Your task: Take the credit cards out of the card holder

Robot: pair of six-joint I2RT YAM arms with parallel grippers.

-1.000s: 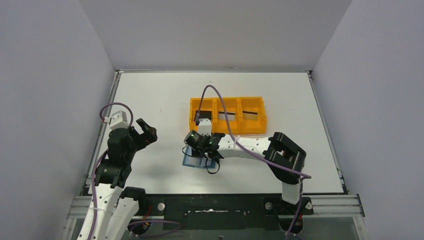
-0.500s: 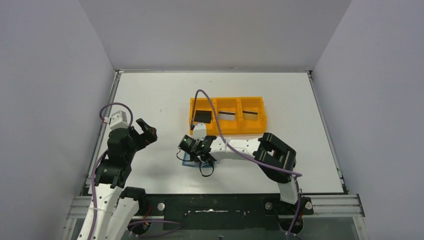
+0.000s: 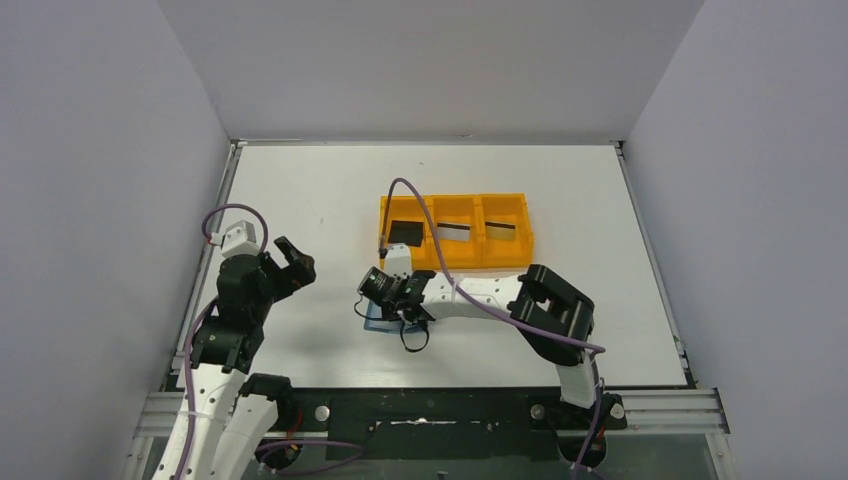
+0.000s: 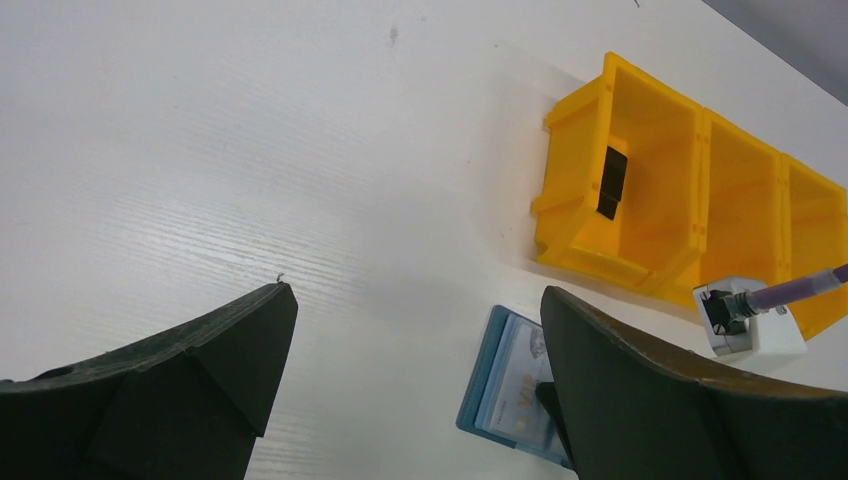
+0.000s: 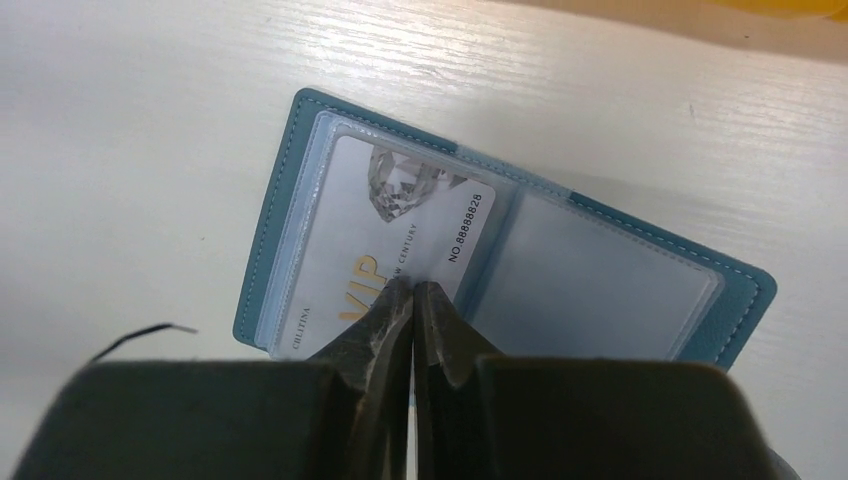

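The teal card holder [image 5: 300, 190] lies open on the table, also in the top view [image 3: 376, 322] and the left wrist view [image 4: 485, 385]. Its left clear pocket holds a silver credit card [image 5: 390, 240] with gold "VIP" lettering; the right pocket [image 5: 590, 290] looks empty. My right gripper [image 5: 413, 287] is shut, its tips resting on the silver card's face near the fold; in the top view it [image 3: 388, 303] covers most of the holder. My left gripper [image 4: 412, 295] is open and empty, raised left of the holder [image 3: 293, 262].
An orange three-compartment tray [image 3: 452, 262] stands just behind the holder. It holds a black card [image 3: 404, 232] on the left and a striped silver card in the middle [image 3: 452, 233] and a striped gold one on the right [image 3: 500, 228]. The right arm's purple cable [image 3: 400, 190] loops over the tray.
My right gripper has come down a little onto the holder and closed. The left arm has barely moved.
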